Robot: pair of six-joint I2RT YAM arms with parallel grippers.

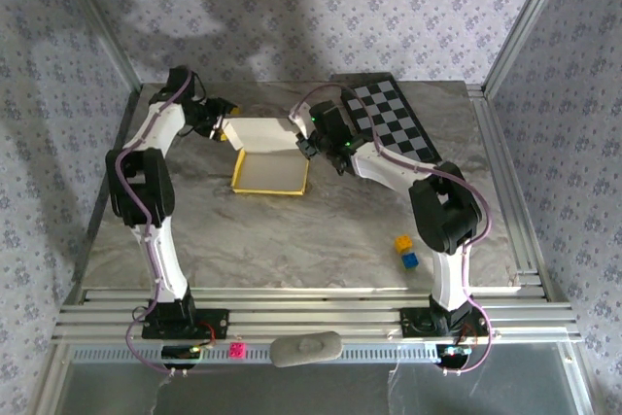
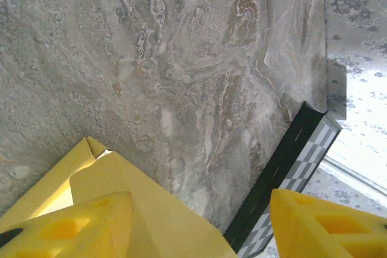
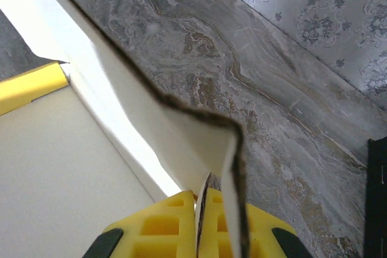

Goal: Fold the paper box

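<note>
From above, the paper box (image 1: 270, 174) sits at upper centre of the veined marble table (image 1: 292, 230). It is a shallow yellow-rimmed tray with a pale panel raised at its upper edge, and the chequered board (image 1: 389, 119) lies to its upper right. The right wrist view adds that the right gripper (image 3: 205, 212) is clamped on a bent, raw-edged cardboard wall. In the left wrist view the left gripper (image 2: 199, 216) gapes, a matte yellow flap beside one ribbed finger (image 2: 72, 228)
</note>
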